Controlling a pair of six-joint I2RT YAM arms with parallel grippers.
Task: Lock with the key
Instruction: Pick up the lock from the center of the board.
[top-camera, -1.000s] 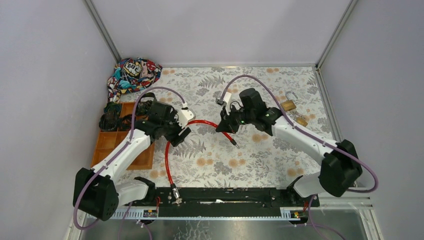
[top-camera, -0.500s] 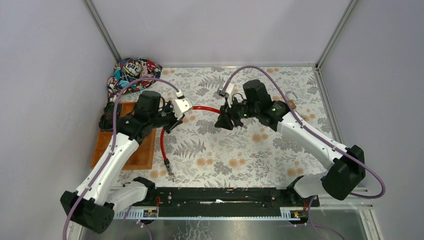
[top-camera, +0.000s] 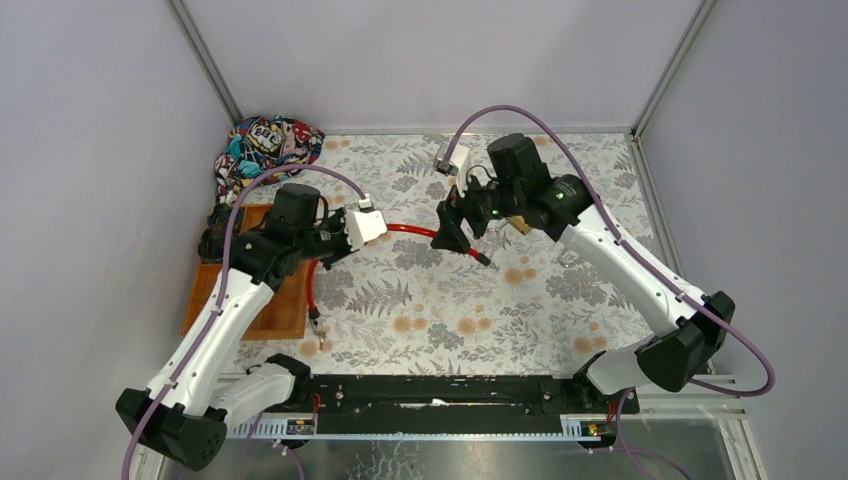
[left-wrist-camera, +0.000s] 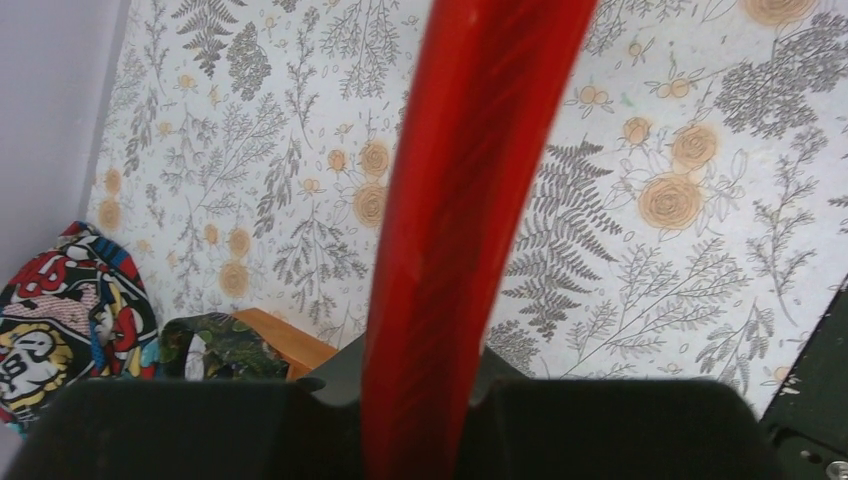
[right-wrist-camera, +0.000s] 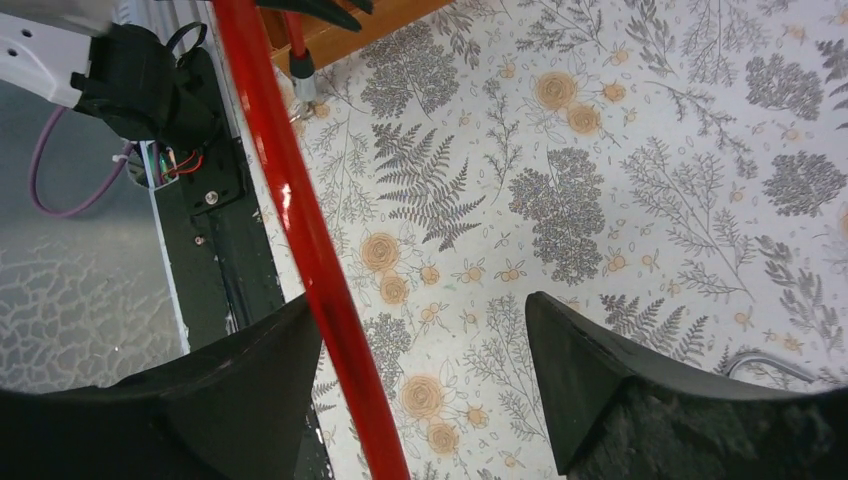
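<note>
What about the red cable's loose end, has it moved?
Yes: the loose end of the red cable left the black rail, swinging left toward the orange tray.

Only one patch of lettering on my feeds, and I can't read it for certain.
On the overhead view, the colourful printed cloth bundle at far left carries a white patch with bold dark letters, seemingly starting with "B". They are too small for me to make out. Neither wrist camera gives me any legible writing.
</note>
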